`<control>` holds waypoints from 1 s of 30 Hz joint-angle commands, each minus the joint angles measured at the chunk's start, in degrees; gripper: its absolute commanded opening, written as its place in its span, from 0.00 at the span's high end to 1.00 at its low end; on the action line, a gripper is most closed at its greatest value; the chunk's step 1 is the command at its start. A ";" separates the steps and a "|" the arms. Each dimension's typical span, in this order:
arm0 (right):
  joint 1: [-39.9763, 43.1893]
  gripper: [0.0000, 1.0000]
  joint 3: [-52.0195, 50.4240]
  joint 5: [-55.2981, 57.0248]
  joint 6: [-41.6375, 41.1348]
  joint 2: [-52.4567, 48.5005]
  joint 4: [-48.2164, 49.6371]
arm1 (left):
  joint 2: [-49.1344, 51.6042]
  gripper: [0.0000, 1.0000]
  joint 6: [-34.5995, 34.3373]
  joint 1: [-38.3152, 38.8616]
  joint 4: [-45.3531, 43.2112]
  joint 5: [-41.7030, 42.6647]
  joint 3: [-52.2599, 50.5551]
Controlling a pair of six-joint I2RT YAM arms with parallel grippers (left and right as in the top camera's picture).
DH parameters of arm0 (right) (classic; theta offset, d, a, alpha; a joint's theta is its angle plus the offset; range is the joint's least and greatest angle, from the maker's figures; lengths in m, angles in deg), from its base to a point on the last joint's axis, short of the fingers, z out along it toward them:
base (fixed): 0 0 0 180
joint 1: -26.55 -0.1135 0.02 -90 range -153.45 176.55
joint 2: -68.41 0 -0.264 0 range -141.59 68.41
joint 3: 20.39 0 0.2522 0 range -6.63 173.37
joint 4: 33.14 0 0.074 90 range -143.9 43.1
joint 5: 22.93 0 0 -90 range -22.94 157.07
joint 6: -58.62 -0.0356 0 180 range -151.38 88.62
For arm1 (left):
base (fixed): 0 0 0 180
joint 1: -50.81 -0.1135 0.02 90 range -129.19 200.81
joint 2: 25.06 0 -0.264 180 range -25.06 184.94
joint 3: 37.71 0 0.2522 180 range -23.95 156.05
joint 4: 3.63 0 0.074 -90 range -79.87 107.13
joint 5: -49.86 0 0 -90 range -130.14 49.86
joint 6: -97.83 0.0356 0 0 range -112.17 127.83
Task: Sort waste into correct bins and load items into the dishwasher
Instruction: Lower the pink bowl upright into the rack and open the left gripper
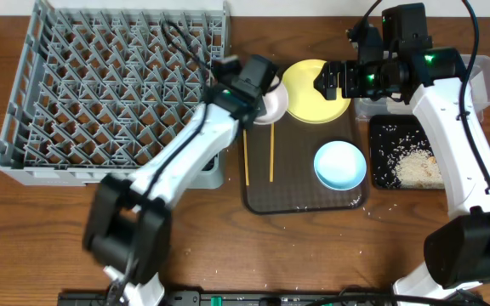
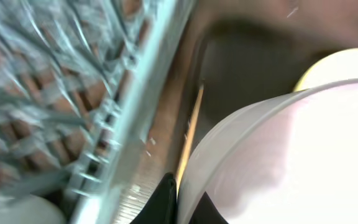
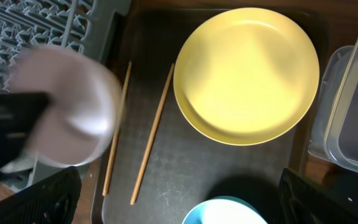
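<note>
My left gripper (image 1: 266, 95) is shut on the rim of the white bowl (image 1: 272, 105) and holds it at the brown tray's far left corner, beside the grey dish rack (image 1: 100, 93). The left wrist view shows its fingers (image 2: 178, 200) pinching the bowl wall (image 2: 278, 155). My right gripper (image 1: 334, 81) is open and empty above the yellow plate (image 1: 313, 92); its fingers are spread wide. The light-blue bowl (image 1: 340, 164) and two chopsticks (image 1: 271, 153) lie on the tray. Rice scraps (image 1: 415, 163) lie in the black tray (image 1: 379, 127). The wrapper, paper and cup are out of view.
The brown serving tray (image 1: 300, 197) sits mid-table. The clear tub (image 1: 483, 81) stands at the far right behind my right arm, next to the black tray. The rack fills the left half of the table. Bare wood lies along the front edge.
</note>
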 commanded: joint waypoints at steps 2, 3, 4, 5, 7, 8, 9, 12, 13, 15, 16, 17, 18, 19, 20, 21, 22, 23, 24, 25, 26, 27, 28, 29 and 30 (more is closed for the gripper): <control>0.07 0.01 0.09 0.17 0.50 0.46 -0.02 | -6.45 0.92 17.57 -0.04 1.62 -15.61 0.00; 0.07 0.01 0.09 0.17 0.50 0.46 -0.02 | -7.13 0.93 19.61 -0.11 1.84 -19.50 0.00; 0.07 0.01 0.09 0.17 0.50 0.46 -0.02 | -7.72 0.93 21.73 -0.28 2.27 -23.98 0.00; 0.07 0.01 0.09 0.17 0.50 0.46 -0.02 | -7.91 0.92 23.04 -0.48 2.71 -27.23 -0.02; 0.07 0.01 0.09 0.17 0.50 0.46 -0.02 | -8.00 0.93 25.16 -0.90 4.68 -34.69 -0.02; 0.07 0.01 0.09 0.17 0.50 0.46 -0.02 | -7.91 0.92 24.81 -0.96 6.27 -40.26 -0.24; 0.07 0.01 0.09 0.17 0.50 0.46 -0.02 | -7.72 0.93 23.89 -0.92 7.39 -45.99 -0.61; 0.07 0.01 0.09 0.17 0.50 0.46 -0.02 | -7.08 0.92 23.37 -0.55 7.93 -55.04 -2.10; 0.07 0.01 0.09 0.17 0.50 0.46 -0.02 | -6.91 0.93 22.86 -0.52 7.50 -56.63 -2.69; 0.07 0.01 0.09 0.17 0.50 0.46 -0.02 | -6.54 0.93 21.35 -0.50 6.58 -59.56 -4.31; 0.07 0.01 0.09 0.17 0.50 0.46 -0.02 | -6.32 0.93 20.63 -0.52 6.08 -60.94 -5.25; 0.07 0.01 0.09 0.17 0.50 0.46 -0.02 | -5.99 0.93 20.61 -0.61 5.51 -61.53 -5.95; 0.07 0.01 0.09 0.17 0.50 0.46 -0.02 | -5.55 0.93 20.63 -0.63 4.42 -62.58 -6.82; 0.07 0.01 0.09 0.17 0.50 0.46 -0.02 | -5.11 0.93 20.63 -0.63 3.30 -63.73 -7.61; 0.07 0.01 0.09 0.17 0.50 0.46 -0.02 | -4.42 0.93 20.65 -0.63 1.68 -65.22 -8.50; 0.07 0.01 0.09 0.15 0.50 0.46 -0.02 | -3.63 0.93 20.68 -0.61 0.26 -66.71 -9.09; 0.07 0.01 0.09 0.17 0.50 0.46 -0.02 | -2.80 0.93 20.72 -0.61 -0.46 -67.32 -9.25; 0.07 0.01 0.09 0.17 0.50 0.46 -0.02 | -1.75 0.93 20.76 -0.61 -0.81 -67.54 -9.25; 0.07 0.01 0.09 0.17 0.50 0.46 -0.02 | -0.85 0.93 20.87 -0.61 -1.09 -67.67 -9.25; 0.07 0.01 0.09 0.17 0.50 0.46 -0.02 | 0.02 0.93 20.87 -0.61 -1.36 -67.98 -9.25; 0.07 0.01 0.09 0.17 0.50 0.46 -0.02 | 0.92 0.93 20.87 -0.61 -1.60 -68.39 -9.25; 0.07 0.01 0.09 0.17 0.50 0.46 -0.02 | 1.99 0.93 20.85 -0.61 -1.86 -69.18 -9.25; 0.07 0.01 0.09 0.17 0.50 0.46 -0.02 | 2.91 0.92 20.85 -0.63 -2.19 -69.94 -9.25; 0.07 0.01 0.09 0.17 0.50 0.46 -0.02 | 3.80 0.93 20.85 -0.63 -2.32 -70.25 -9.25; 0.07 0.01 0.09 0.17 0.50 0.46 -0.02 | 4.72 0.93 20.83 -0.63 -2.38 -70.20 -9.25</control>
